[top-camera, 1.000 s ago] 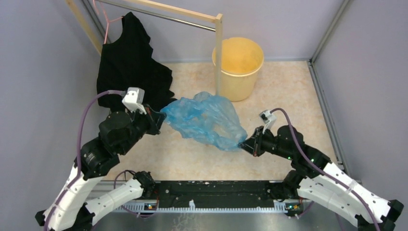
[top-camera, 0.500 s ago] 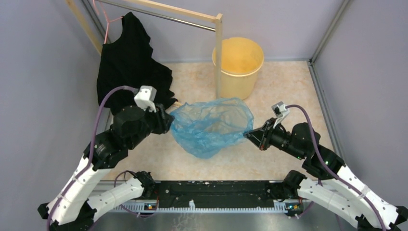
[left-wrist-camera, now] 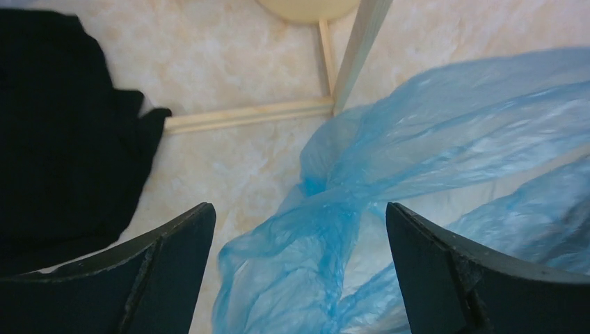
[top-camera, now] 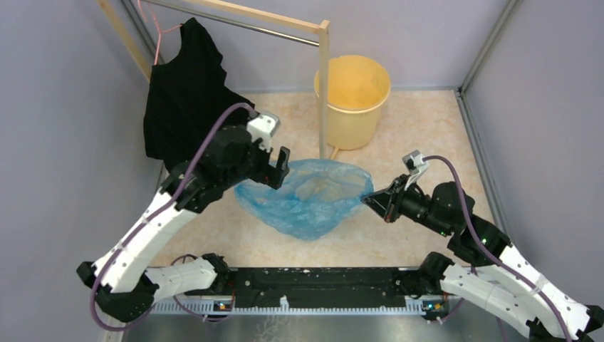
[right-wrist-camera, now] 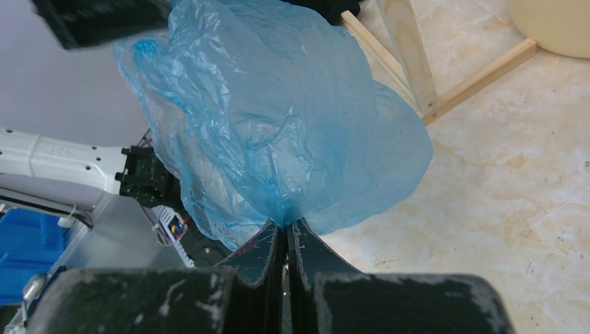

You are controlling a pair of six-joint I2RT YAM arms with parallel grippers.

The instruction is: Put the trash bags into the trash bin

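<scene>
A crumpled, see-through blue trash bag (top-camera: 306,199) hangs low over the beige floor between my two arms. My right gripper (top-camera: 367,199) is shut on the bag's right edge, and the right wrist view shows the film (right-wrist-camera: 278,118) pinched at the closed fingertips (right-wrist-camera: 284,226). My left gripper (top-camera: 279,171) hovers open at the bag's left side. In the left wrist view a twisted fold of the bag (left-wrist-camera: 389,181) lies below the gap between the spread fingers (left-wrist-camera: 299,209), touching neither. The pale yellow-orange trash bin (top-camera: 352,89) stands at the back, beyond the bag.
A wooden rack post (top-camera: 324,78) rises just left of the bin, and its base bars (left-wrist-camera: 243,115) lie on the floor. A black garment (top-camera: 189,92) hangs from a pink hanger at the back left. Grey walls close in on three sides.
My left gripper has opened, let go of the bag and swung down toward the back right. The bag's left side has sagged. The right gripper rose, still holding its edge.
</scene>
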